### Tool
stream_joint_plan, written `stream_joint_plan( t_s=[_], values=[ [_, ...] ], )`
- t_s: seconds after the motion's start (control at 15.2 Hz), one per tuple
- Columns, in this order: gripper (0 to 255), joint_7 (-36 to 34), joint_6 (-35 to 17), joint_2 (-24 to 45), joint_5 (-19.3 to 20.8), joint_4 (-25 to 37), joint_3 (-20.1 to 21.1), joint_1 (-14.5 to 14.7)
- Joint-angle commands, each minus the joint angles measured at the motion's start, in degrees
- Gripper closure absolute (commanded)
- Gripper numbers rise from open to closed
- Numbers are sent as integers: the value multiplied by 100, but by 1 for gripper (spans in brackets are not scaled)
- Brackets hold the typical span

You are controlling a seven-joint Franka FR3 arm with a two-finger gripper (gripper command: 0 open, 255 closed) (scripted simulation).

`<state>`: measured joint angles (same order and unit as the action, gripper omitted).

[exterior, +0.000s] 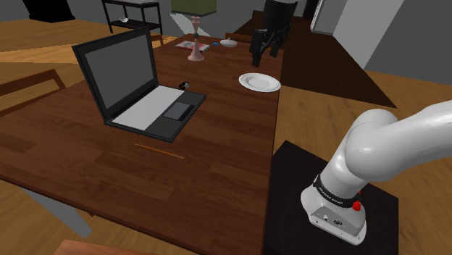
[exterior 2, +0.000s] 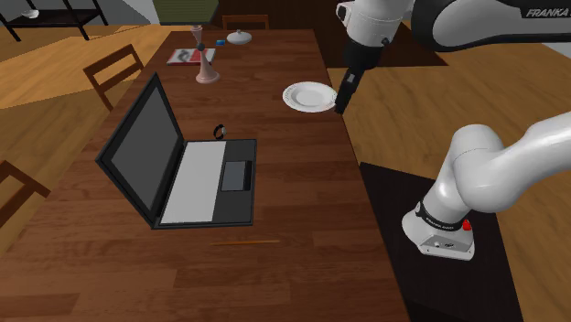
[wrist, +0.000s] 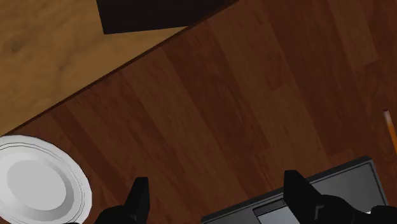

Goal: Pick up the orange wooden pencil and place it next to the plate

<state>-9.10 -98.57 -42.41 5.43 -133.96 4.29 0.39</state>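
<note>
Beside the far plate [exterior: 259, 82], the gripper [exterior: 263, 51] hangs open and empty; it should descend over the middle of the near pencil [exterior: 160, 151], fingers [wrist: 139, 200] straddling it crosswise.

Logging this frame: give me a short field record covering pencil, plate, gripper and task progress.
pencil: thin orange pencil lying flat on the dark wooden table, just off the front edge of the open black laptop
plate: round white plate, empty, near the table's edge
gripper: black gripper open, holding nothing, raised near the plate
progress: pencil not yet picked up
</note>
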Motion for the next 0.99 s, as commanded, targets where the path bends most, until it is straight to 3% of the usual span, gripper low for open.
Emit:
stream_joint_plan(
  t_s=[0.0,0.92],
  values=[
    [0,0,0,0,0,0,0,0],
    [0,-653,-1210,2157,31,486,1218,505]
  ],
)
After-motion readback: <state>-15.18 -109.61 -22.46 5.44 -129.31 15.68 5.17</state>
